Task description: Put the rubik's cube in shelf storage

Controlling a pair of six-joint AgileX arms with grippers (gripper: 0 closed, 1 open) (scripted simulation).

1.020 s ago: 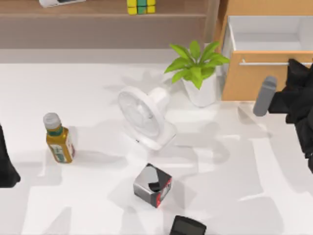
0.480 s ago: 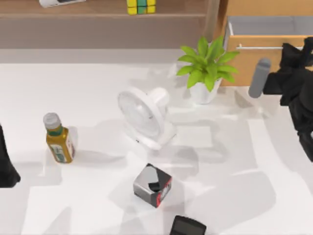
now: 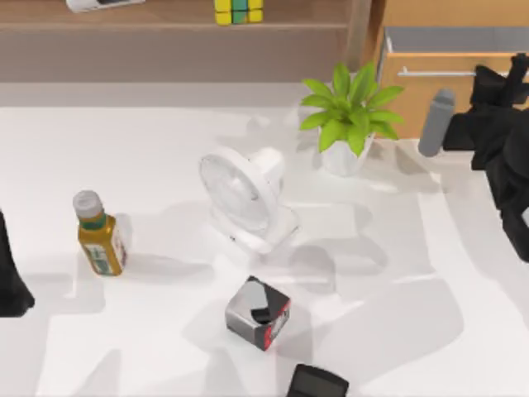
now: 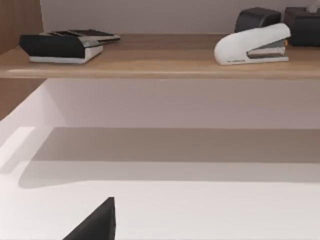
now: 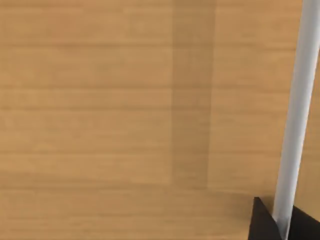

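Observation:
The rubik's cube (image 3: 238, 11), with yellow and green squares, sits on the ledge of the shelf storage (image 3: 165, 33) at the table's back, free of both grippers. My right gripper (image 3: 506, 76) is at the far right, against the front of the orange-wood drawer (image 3: 430, 87). In the right wrist view its dark fingertips (image 5: 262, 222) stand on either side of the silver bar handle (image 5: 300, 115). My left arm (image 3: 12, 281) is parked at the table's left edge, far from the cube.
A potted plant (image 3: 347, 112), a white fan (image 3: 244, 198), a yellow bottle (image 3: 99, 236), a grey, black and red box (image 3: 259, 313) and a black item (image 3: 318, 382) stand on the table. A white stapler (image 4: 252, 45) and a black device (image 4: 65, 44) lie on the shelf.
The right arm has moved toward the back with the drawer's handle, and the drawer has slid in from wide open to about half open. The plant shifted right. The left arm has stayed still.

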